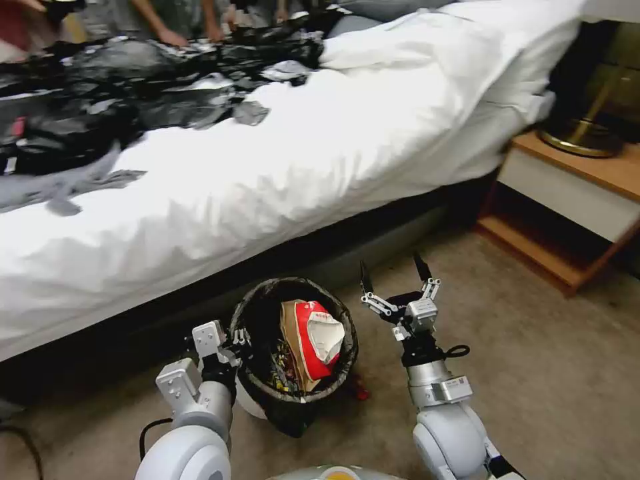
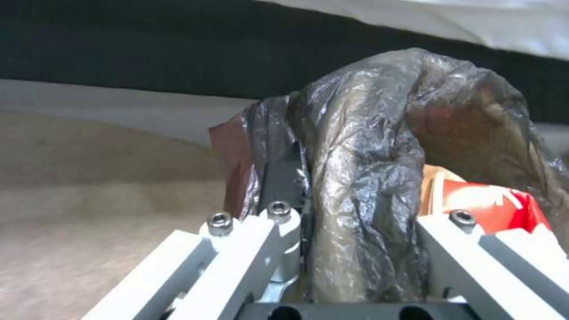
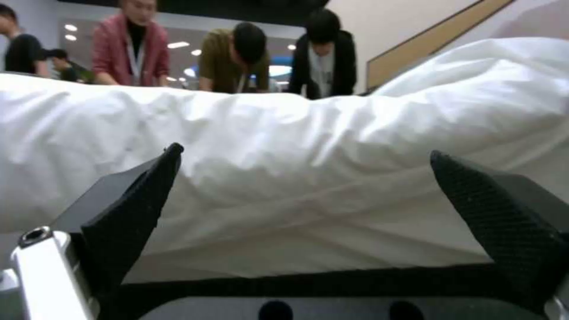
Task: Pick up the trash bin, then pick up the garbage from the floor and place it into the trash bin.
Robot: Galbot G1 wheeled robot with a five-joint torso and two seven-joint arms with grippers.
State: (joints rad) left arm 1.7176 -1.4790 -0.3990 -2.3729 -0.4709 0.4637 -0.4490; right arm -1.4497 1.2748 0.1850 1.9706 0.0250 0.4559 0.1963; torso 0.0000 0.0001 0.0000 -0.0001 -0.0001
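Left claw (image 1: 235, 341) is clamped on the bin (image 1: 293, 400) rim. Right claw (image 1: 395, 275), jaws apart and empty, hovers just right of the bin. Red scrap (image 1: 360, 393) on the floor lies nearer the right arm.

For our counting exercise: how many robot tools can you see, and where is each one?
2. The left tool is clamped on the trash bin rim, on the bin's left side. The right tool hangs open and empty above the carpet, right of the bin, before the bed.
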